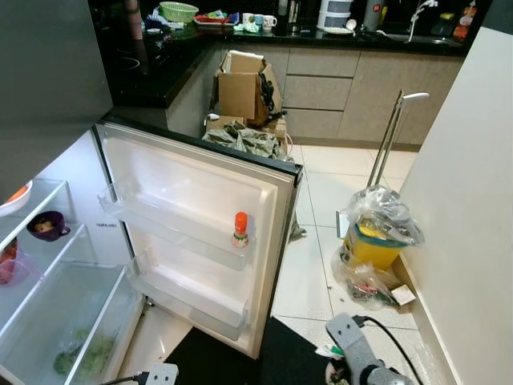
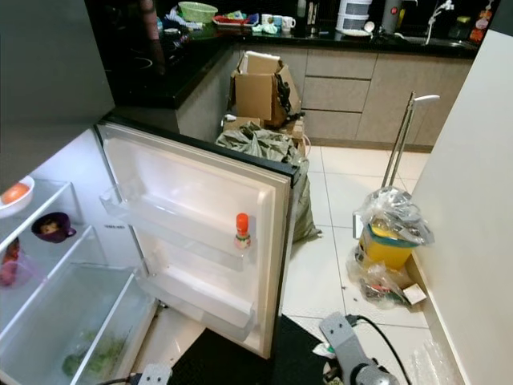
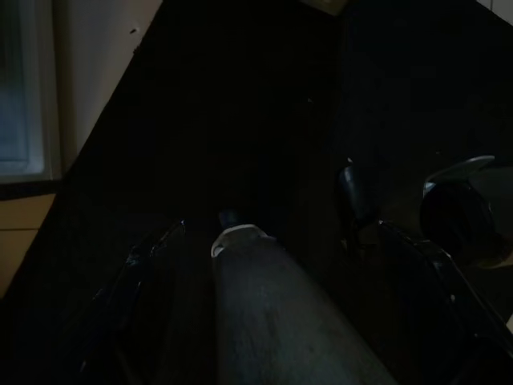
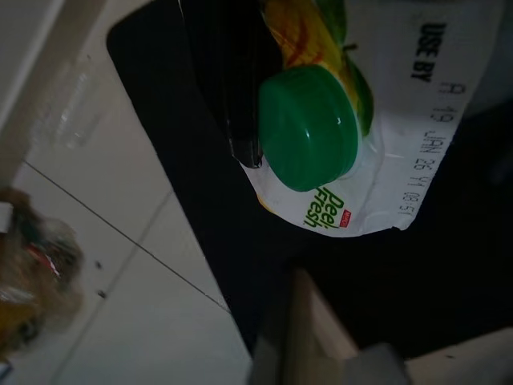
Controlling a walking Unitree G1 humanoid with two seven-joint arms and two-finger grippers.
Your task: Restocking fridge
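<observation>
We face an open fridge door whose shelves are mostly bare; one small bottle stands on its upper shelf. At left, a purple cup occupies a fridge shelf above the open-topped drawer.

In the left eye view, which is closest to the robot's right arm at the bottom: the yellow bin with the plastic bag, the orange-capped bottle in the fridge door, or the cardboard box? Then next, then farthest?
Counting from the right gripper:
1. Yellow bin, on the floor by the right wall.
2. Orange-capped bottle, on the open door's shelf, to the left.
3. Cardboard box, far back by the kitchen counter.
</observation>
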